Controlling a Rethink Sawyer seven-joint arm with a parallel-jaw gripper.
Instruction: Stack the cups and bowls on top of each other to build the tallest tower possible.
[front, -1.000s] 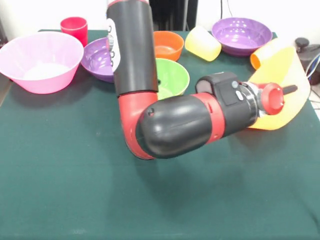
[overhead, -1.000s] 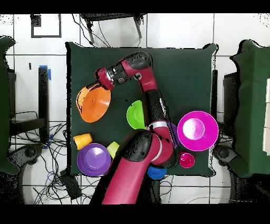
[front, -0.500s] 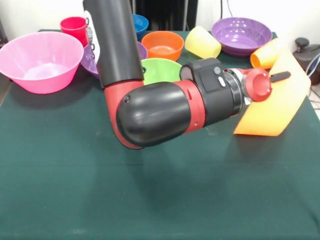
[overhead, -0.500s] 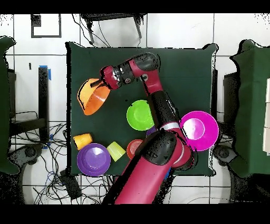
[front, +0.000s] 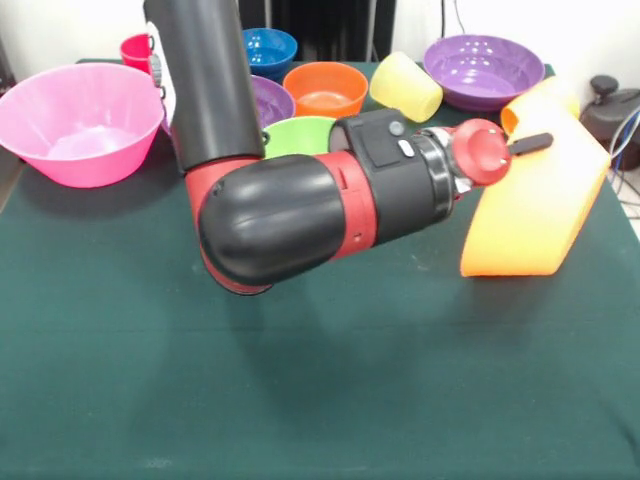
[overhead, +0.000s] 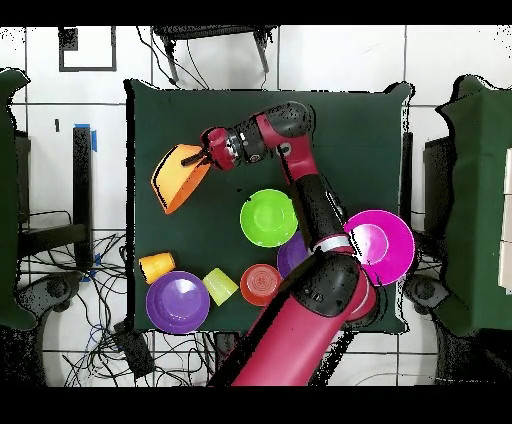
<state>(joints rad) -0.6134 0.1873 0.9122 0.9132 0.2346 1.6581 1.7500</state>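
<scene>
Front view | gripper clamps big orange-yellow bowl rim | bowl on edge

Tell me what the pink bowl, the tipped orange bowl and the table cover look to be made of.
Pink bowl: likely glossy, slightly translucent plastic; light glows through its wall and the rim shines.
Orange bowl: probably thin, smooth plastic of the same sort; even colour, soft sheen, light showing through the wall.
Table cover: seems to be dark green matte cloth, perhaps felt; no glare, faintly mottled surface.
</scene>
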